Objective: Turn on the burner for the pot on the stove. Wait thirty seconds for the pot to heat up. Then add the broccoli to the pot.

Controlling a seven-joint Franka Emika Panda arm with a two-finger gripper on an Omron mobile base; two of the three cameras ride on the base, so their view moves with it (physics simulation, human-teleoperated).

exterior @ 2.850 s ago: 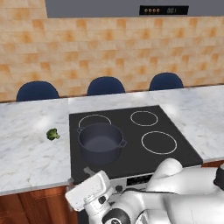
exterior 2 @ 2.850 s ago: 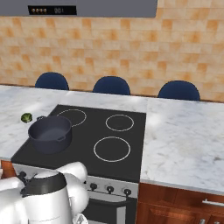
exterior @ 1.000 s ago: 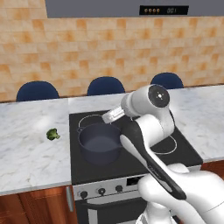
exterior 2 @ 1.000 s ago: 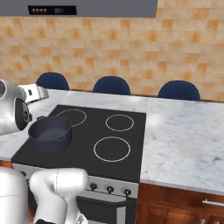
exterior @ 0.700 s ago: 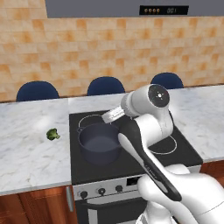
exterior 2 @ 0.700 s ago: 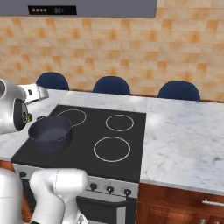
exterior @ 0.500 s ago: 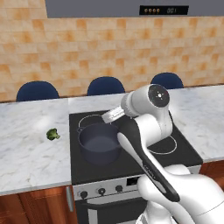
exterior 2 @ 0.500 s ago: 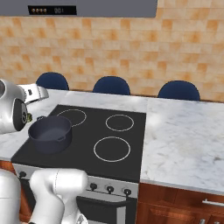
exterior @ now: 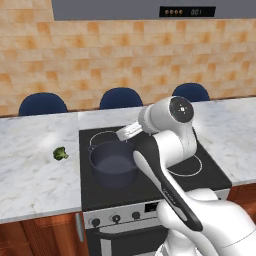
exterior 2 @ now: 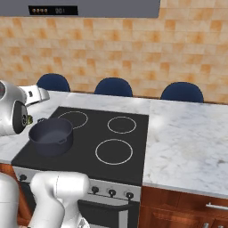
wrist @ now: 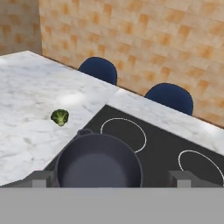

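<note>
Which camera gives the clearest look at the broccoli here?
The hand view: the broccoli lies unobstructed on the marble counter, left of the pot. The left base view shows it smaller; in the right base view I cannot make it out beside the arm.

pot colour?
Dark blue-grey, plain metal, no pattern. The pot shows best in the hand view, sitting on the black stove.
</note>
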